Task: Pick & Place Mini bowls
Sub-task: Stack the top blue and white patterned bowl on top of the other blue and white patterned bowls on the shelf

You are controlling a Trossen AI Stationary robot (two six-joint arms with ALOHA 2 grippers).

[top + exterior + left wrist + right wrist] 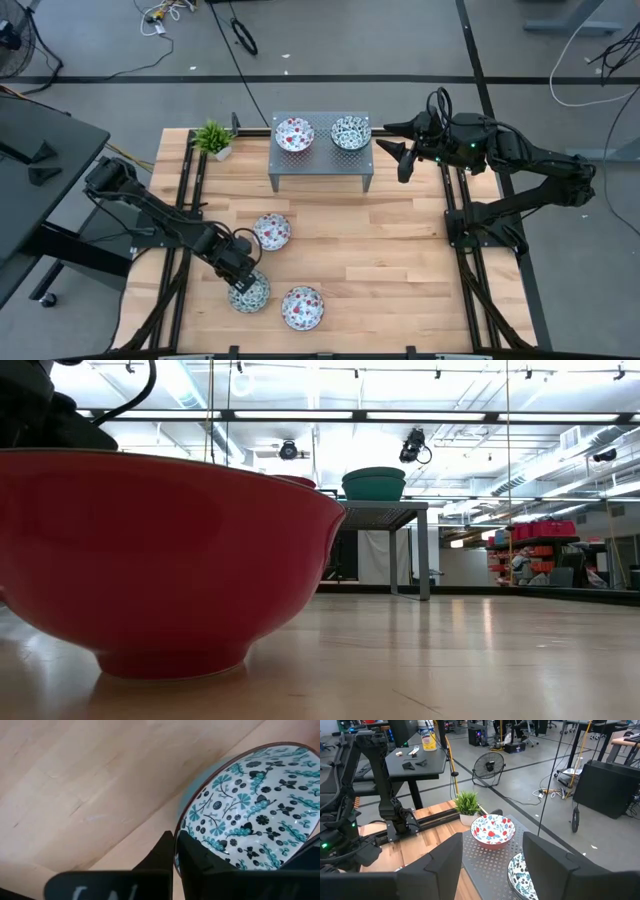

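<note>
No readable writing; left pincer [243, 286] grips teal bowl [251, 293] rim.

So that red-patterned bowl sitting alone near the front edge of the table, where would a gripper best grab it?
By the rim, I would guess, coming straight down from above. The red-patterned bowl sits upright and open on the table, so its thin edge is the only part two fingers can straddle, one inside, one outside. The left gripper appears to hold the teal bowl that way. Approach from the side away from that bowl.
</note>
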